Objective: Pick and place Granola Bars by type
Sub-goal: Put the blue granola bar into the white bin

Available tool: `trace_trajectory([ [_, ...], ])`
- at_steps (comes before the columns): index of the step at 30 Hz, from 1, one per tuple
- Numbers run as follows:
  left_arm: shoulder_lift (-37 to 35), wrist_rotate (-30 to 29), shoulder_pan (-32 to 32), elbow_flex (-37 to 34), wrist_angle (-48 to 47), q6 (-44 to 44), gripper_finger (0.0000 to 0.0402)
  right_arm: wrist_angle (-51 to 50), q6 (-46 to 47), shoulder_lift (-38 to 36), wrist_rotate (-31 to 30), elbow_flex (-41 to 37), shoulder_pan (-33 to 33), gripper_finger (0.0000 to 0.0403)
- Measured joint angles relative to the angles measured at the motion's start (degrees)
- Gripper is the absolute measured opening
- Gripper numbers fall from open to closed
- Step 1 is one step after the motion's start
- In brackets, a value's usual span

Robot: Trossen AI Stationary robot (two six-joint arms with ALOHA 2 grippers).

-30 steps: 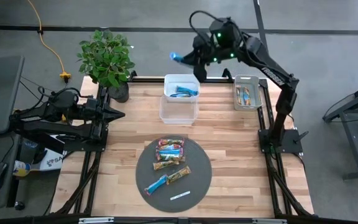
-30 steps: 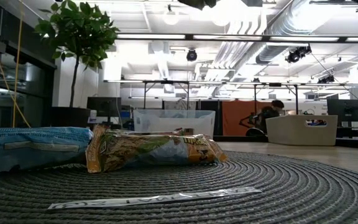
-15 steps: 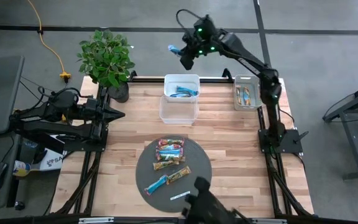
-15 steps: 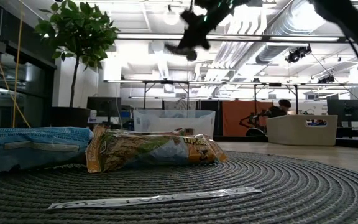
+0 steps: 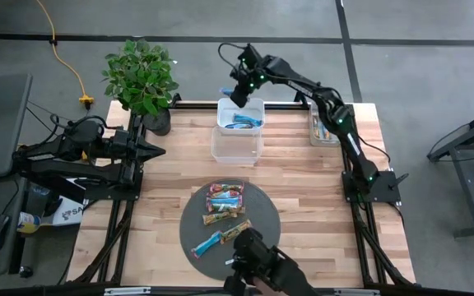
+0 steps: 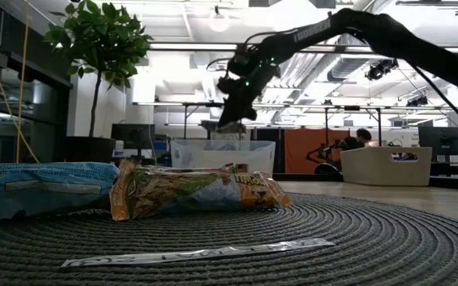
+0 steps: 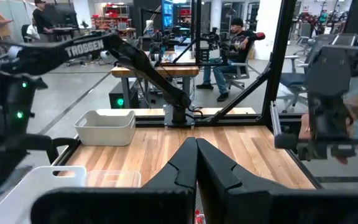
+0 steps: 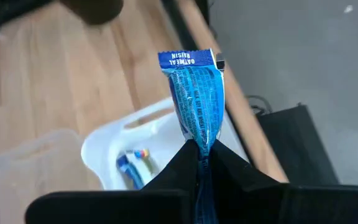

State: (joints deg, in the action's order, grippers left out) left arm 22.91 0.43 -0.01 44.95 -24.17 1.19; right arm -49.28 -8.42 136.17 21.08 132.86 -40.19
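My right gripper (image 5: 239, 99) hangs over the far rim of the white bin (image 5: 252, 105), shut on a blue Granola Bar (image 8: 196, 93). The bin holds another blue bar (image 8: 129, 167). Several more bars (image 5: 225, 205) in blue, red-pink and tan-and-green wrappers lie flat on the round grey mat (image 5: 266, 215); the low view shows a blue one (image 6: 38, 187) and a tan-and-green one (image 6: 197, 191) close up. My left gripper (image 7: 196, 163) waits shut at the table's left edge, pointing level over it. My right gripper pinches one end of the blue bar (image 8: 201, 144) between its two fingers. The fingers slant down from the table's far right. The bar sticks straight out past the fingertips, its free sealed end (image 8: 188, 59) foremost, lifted clear above the white bin.
An empty clear bin (image 5: 236, 145) stands just nearer than the white one. A grey-beige bin (image 5: 327, 125) at the far right holds bars. A potted plant (image 5: 142, 78) stands far left, a thin white strip (image 5: 239, 258) lies on the mat, and a dark object (image 5: 262, 265) juts over the near edge.
My right gripper has come down with the blue bar from high beyond the table's far edge to just over the white bin, tipping more steeply downward and staying shut. A dark object has come in over the table's near edge by the mat.
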Motion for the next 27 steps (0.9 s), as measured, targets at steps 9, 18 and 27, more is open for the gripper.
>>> trace_trajectory([
  [9, -0.01, 0.02, 0.00, 0.00, 0.01, 0.00, 0.0001, -8.99, -11.68, 0.81, -1.18, 0.00, 0.18, 0.0019],
  [18, 0.00, 0.01, 0.00, 0.00, 0.00, 0.00, 0.0001, -10.52, -17.57, 0.79, -4.93, -3.61, 1.49, 0.0019],
  [27, -0.01, 0.02, 0.00, 0.00, 0.01, 0.00, 0.0001, -8.83, -17.30, 0.79, -7.82, -10.86, 2.19, 0.0022],
])
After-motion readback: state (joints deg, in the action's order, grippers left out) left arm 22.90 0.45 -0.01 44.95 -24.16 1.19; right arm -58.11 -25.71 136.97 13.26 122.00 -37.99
